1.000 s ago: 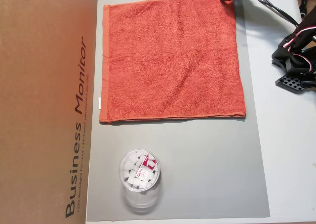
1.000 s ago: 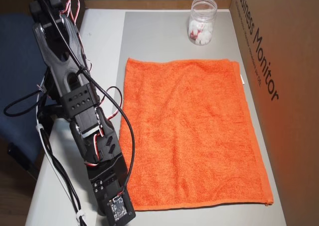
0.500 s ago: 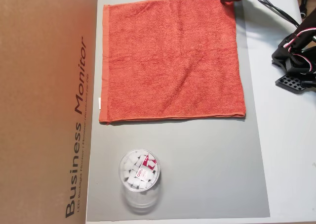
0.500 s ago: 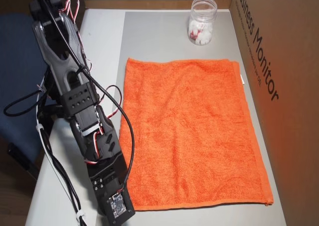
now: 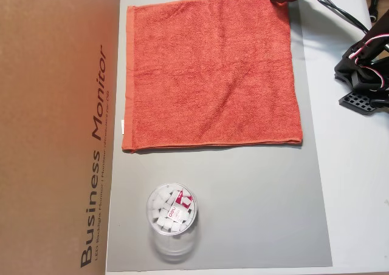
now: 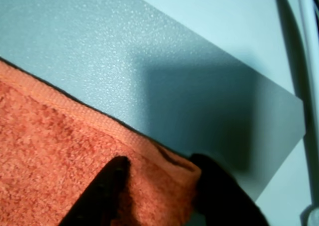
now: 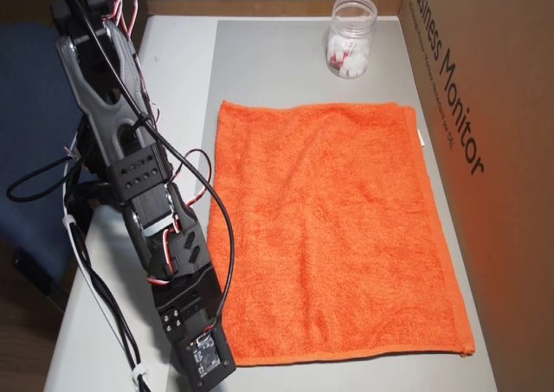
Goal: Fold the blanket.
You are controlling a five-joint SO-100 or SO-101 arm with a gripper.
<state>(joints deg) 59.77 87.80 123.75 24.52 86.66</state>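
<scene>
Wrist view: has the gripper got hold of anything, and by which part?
Yes: the gripper pinches the blanket at one hemmed corner, a finger on each side of it.

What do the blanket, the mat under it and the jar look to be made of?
The blanket looks like terry cloth: fuzzy looped pile with a flat woven hem, clearest in the wrist view. The mat seems a matte grey plastic or rubber sheet; the wrist view shows a fine pebbled grain. The jar appears to be clear plastic, possibly glass, since its white contents show through.
</scene>
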